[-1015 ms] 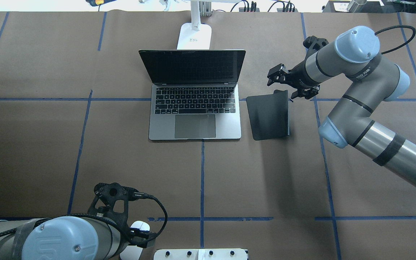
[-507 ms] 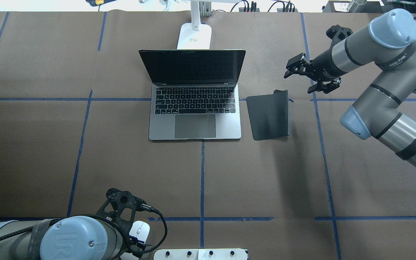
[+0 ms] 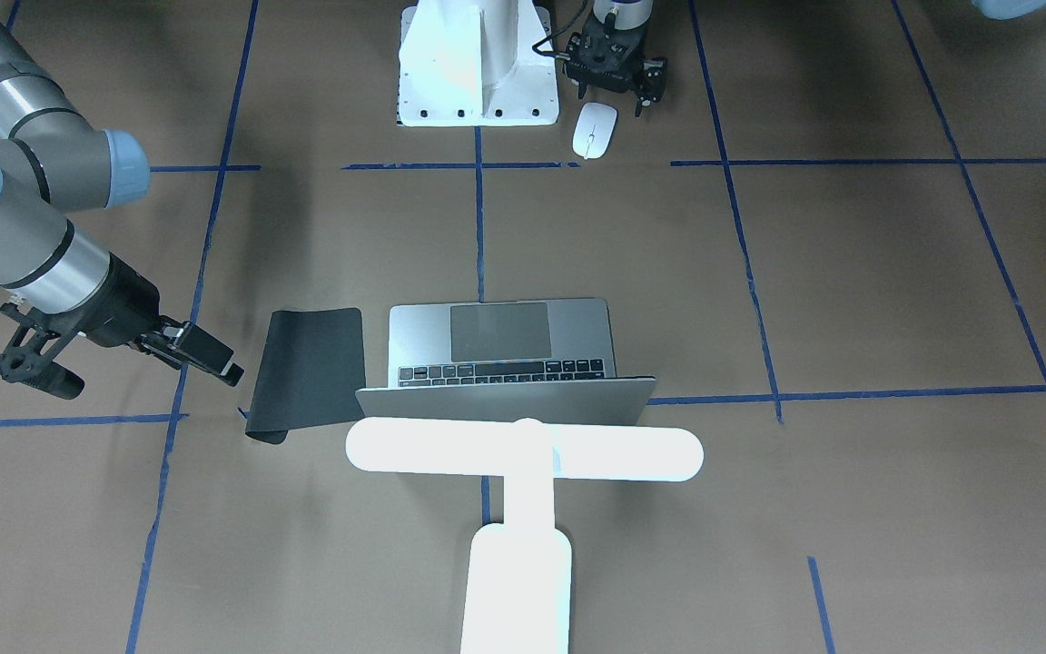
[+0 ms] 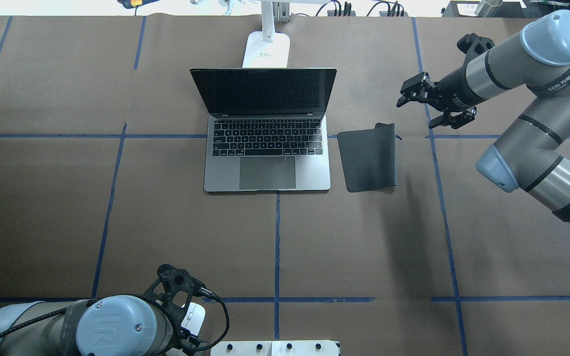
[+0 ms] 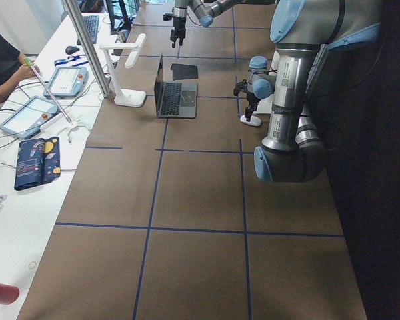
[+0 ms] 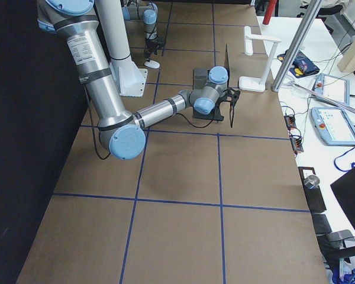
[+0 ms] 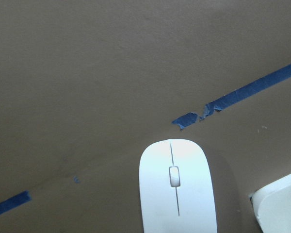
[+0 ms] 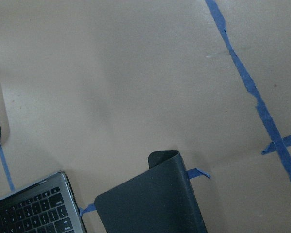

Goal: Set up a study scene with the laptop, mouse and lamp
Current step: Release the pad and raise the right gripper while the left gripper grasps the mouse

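The left gripper [image 3: 618, 94] hangs just beside the mouse [image 3: 595, 129] at the robot-side edge of the bench, fingers apparently spread and empty; the mouse lies flat on the paper, next to the white pedestal [image 3: 478, 64]. The right gripper [image 4: 407, 93] hovers toward the far right corner, parted and holding nothing, just beyond the black mat [image 4: 368, 158]. Most looks done: the laptop [image 4: 267, 148] stands open midway along the far edge, with the lamp [image 3: 523, 450] upright behind its lid and the mat beside it, one corner curled. Only the mouse seems left to carry across. Nothing stands between mouse and mat, so the lane is wide, though the pedestal crowds the pickup.
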Robot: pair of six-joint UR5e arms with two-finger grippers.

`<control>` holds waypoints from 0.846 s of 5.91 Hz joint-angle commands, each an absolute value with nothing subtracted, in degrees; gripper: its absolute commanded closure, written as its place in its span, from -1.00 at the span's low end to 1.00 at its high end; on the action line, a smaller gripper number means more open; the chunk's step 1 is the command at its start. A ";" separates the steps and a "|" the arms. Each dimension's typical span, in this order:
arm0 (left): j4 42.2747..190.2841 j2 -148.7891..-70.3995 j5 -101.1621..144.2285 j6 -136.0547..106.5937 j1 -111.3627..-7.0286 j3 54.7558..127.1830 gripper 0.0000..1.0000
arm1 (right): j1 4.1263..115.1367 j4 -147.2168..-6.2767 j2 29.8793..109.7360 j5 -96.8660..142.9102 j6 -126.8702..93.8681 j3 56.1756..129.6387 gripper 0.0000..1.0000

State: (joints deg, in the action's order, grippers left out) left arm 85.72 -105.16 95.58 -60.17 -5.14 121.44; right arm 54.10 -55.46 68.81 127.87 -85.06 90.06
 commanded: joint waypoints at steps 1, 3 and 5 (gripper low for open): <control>87.70 -105.38 95.62 -60.20 -5.01 118.58 -0.98 | 53.97 -55.46 68.99 127.45 -85.08 90.18 -1.00; 89.91 -105.55 95.62 -60.38 -4.92 116.82 -0.98 | 53.88 -55.46 68.91 127.27 -85.08 90.18 -1.00; 90.00 -105.47 95.62 -60.38 -4.83 116.89 -0.97 | 53.88 -55.46 68.91 127.27 -85.08 90.18 -1.00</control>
State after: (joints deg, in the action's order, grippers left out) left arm 89.93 -105.57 95.63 -60.37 -4.87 116.95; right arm 53.88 -55.46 68.91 127.27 -85.08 90.18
